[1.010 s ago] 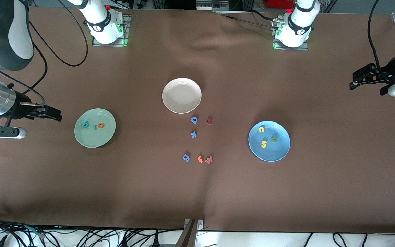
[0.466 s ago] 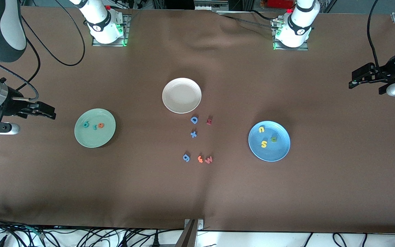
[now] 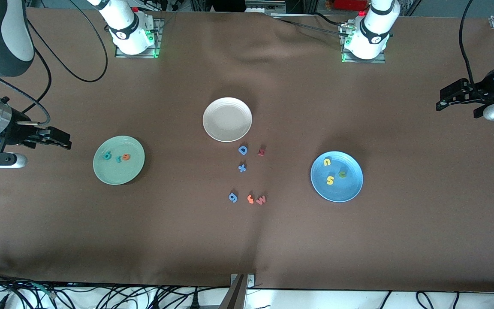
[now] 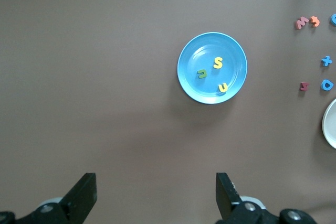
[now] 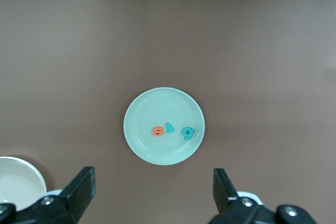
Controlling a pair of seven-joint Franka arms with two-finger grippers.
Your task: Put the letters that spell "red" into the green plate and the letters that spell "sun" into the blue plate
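The left gripper [image 3: 444,103] and the right gripper [image 3: 64,142] hang with fingers spread wide, holding nothing, above bare cloth near the table ends. The green plate [image 3: 133,169] holds two teal letters [image 3: 107,156] and one orange letter [image 3: 126,157]; the blue plate [image 3: 352,189] holds two yellow letters [image 3: 329,180] and one olive letter [image 3: 342,174].

Your brown-clothed table [image 3: 358,240] carries the green plate [image 3: 103,171], a white plate [image 3: 227,128], the blue plate [image 3: 350,191], and six loose letters [image 3: 242,168] mid-table.

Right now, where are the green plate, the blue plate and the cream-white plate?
green plate [image 3: 114,174], front view, bare surface near its rim.
blue plate [image 3: 350,189], front view, bare surface near its rim.
cream-white plate [image 3: 227,119], front view, bare centre.
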